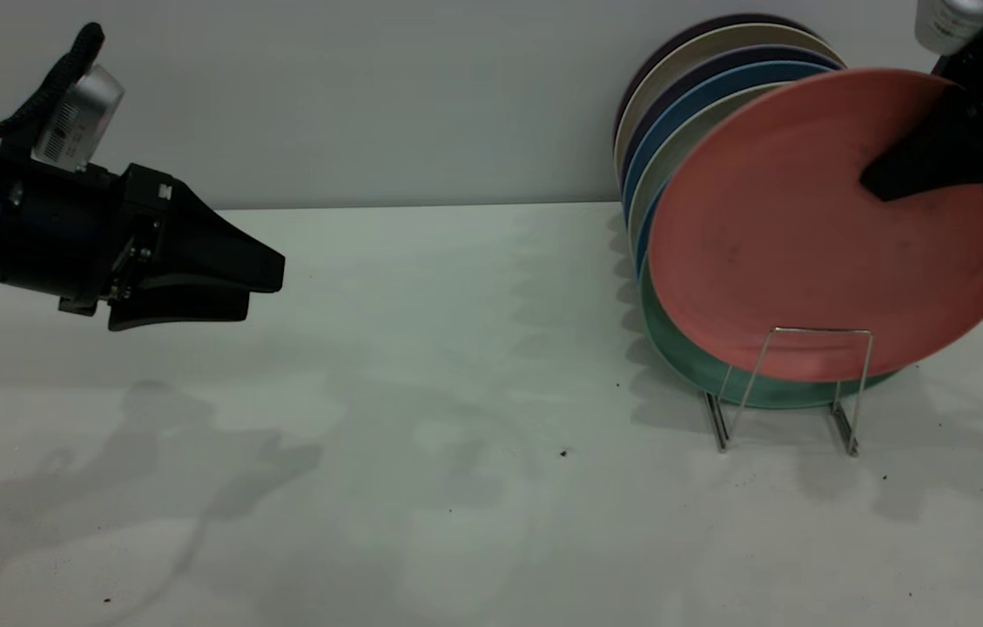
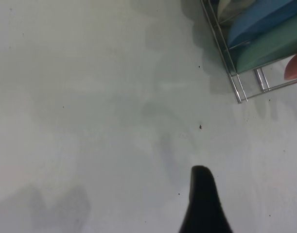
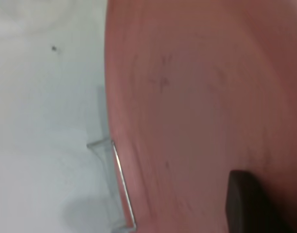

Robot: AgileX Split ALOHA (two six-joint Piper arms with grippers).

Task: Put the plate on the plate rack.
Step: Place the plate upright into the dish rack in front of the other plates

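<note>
The desk (image 1: pixel 456 418) is a pale, matt surface with soft shadows and a few dark specks, backed by a plain light wall (image 1: pixel 369 96). Most of it lies bare between the two arms. At the exterior view's right stands the plate rack (image 1: pixel 791 387), its front wire loop rising from two base rails near the desk's front right. A row of upright plates (image 1: pixel 700 96) fills it, a mint-green plate (image 1: pixel 691 361) nearest the front. The plate (image 1: pixel 813 235) stands tilted in front of the green one, its lower edge behind the front loop. The right gripper (image 1: pixel 878 178) grips its upper right rim, jaws clamped on the plate. The left gripper (image 1: pixel 260 283) hovers over the desk at far left, well apart from the rack, jaws closed together and holding nothing.
</note>
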